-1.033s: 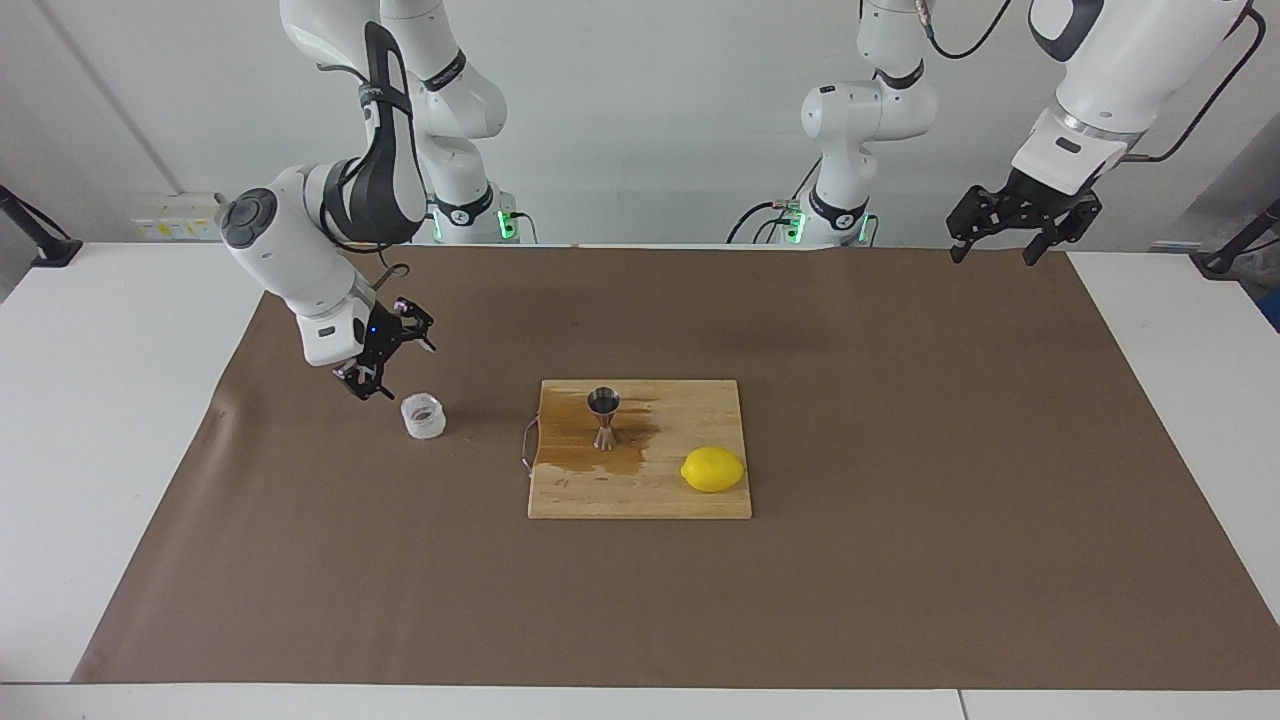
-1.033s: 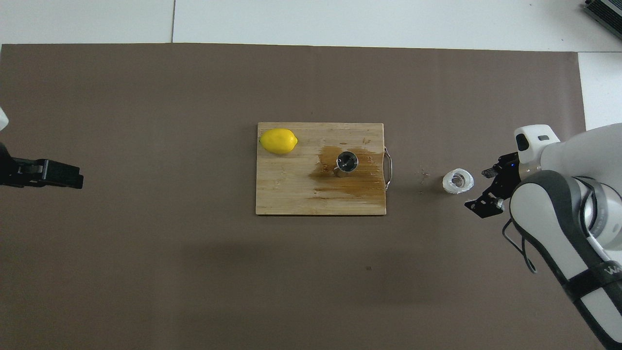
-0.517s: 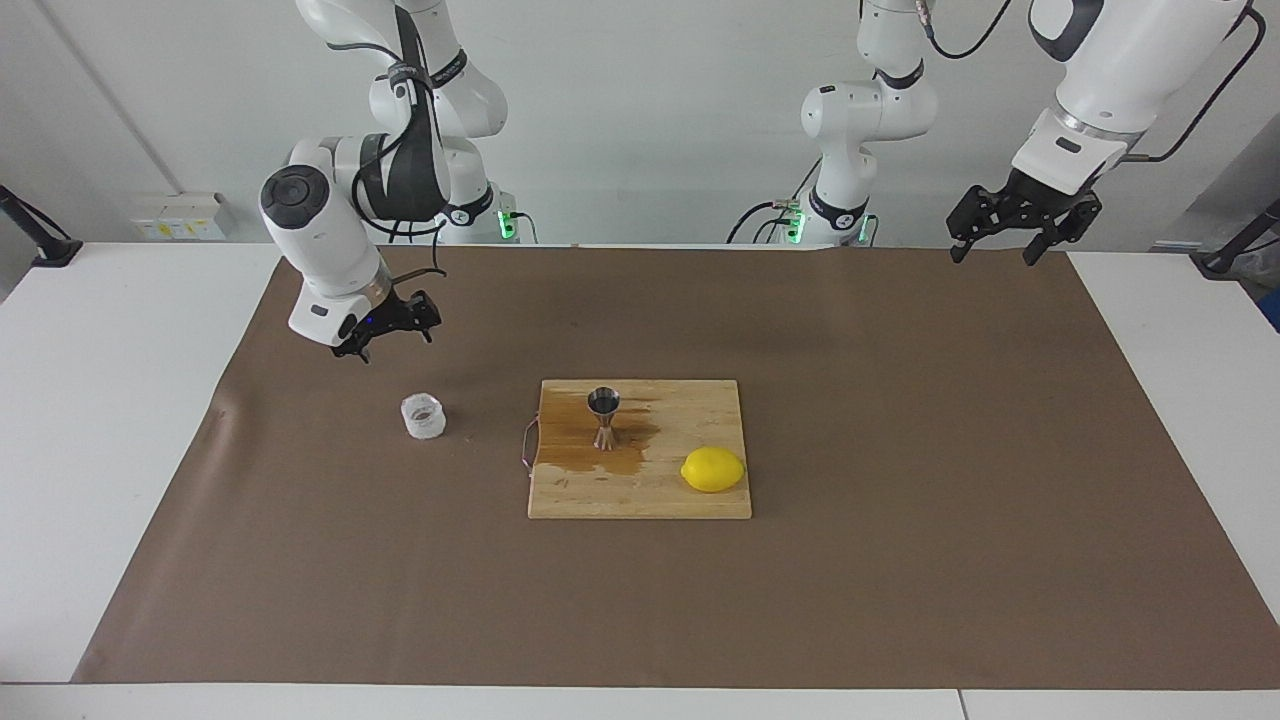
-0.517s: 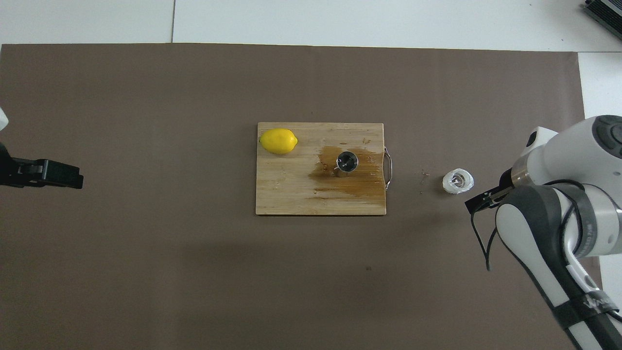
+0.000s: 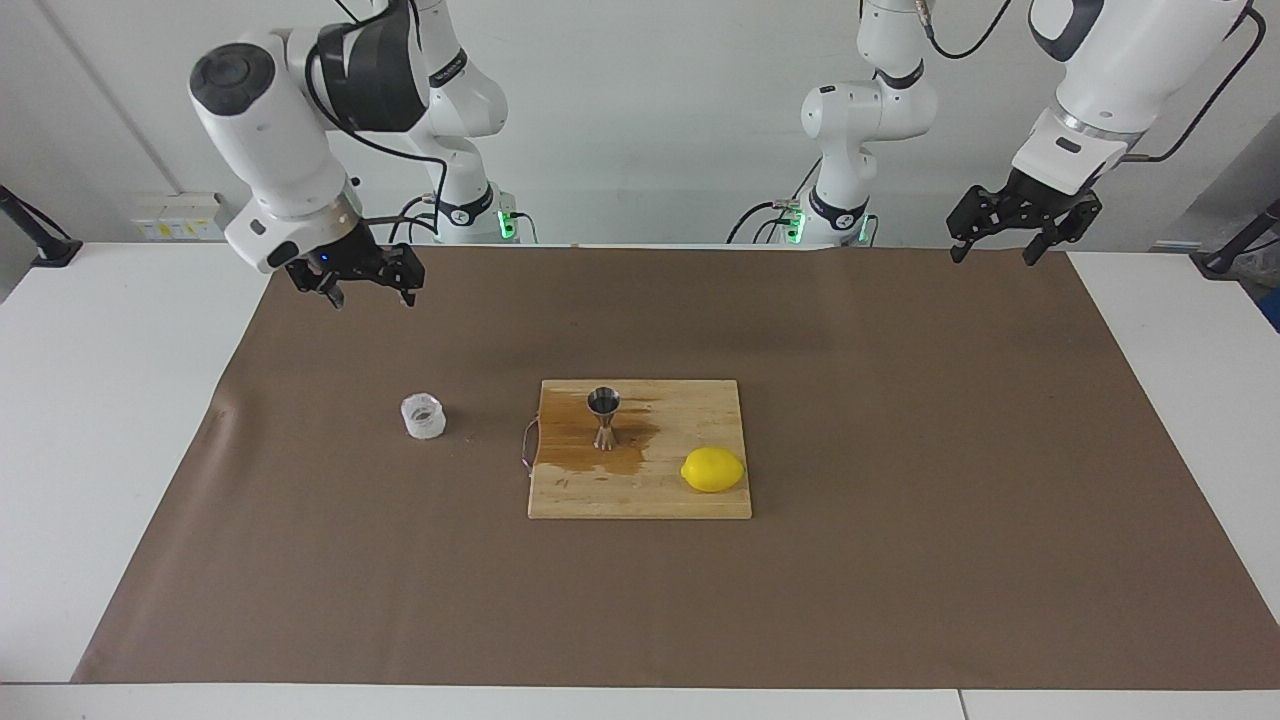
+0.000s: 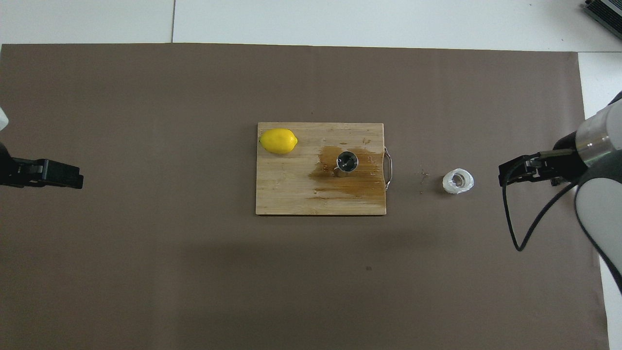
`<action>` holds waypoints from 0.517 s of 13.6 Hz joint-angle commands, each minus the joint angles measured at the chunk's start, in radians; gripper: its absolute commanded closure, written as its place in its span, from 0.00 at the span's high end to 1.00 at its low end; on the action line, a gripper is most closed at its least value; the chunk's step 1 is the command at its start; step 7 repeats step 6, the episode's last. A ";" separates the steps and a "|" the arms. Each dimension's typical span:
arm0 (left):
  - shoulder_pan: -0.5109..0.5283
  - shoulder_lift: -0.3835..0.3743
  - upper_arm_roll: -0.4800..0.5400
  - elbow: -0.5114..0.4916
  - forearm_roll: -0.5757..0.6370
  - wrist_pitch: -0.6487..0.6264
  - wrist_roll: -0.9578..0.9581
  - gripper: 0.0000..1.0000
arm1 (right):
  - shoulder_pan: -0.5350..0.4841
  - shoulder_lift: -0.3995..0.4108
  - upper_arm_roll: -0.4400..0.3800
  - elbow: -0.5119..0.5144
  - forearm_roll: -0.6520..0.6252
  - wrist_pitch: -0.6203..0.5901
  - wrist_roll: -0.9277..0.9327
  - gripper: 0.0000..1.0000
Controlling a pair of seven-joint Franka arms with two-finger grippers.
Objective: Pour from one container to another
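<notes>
Pulling my right fingers [image 5: 367, 291] up and back from the clear cup [image 5: 423, 416], I have let it go. In the facing view a second ago they were low, right beside the cup; now they hang high over the brown mat [image 5: 900, 600], spread apart, holding nothing. The cup stands alone on the mat at my right arm's end of the worktop [image 5: 100, 420]. The steel jigger [image 5: 604, 416] stands upright on the wooden board [image 5: 640, 495], in a wet brown patch, with a lemon [image 5: 713, 469] on the board too. I think the pour is done and I am going back to rest. My right arm is bent high. My left fingers [image 5: 1000, 252] wait, spread apart, up over the mat's edge.

From overhead, the cup [image 6: 457, 181] sits apart from the board [image 6: 291, 194]. The jigger [image 6: 347, 161] looks dark inside. My right fingers [image 6: 508, 175] have slid out toward the mat's edge, well apart from the cup. My left fingers [image 6: 73, 176] have not moved.
</notes>
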 commanded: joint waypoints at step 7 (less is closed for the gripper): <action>0.002 -0.027 0.001 -0.026 0.005 -0.004 -0.010 1.00 | -0.065 -0.029 -0.002 0.068 0.024 -0.058 0.024 1.00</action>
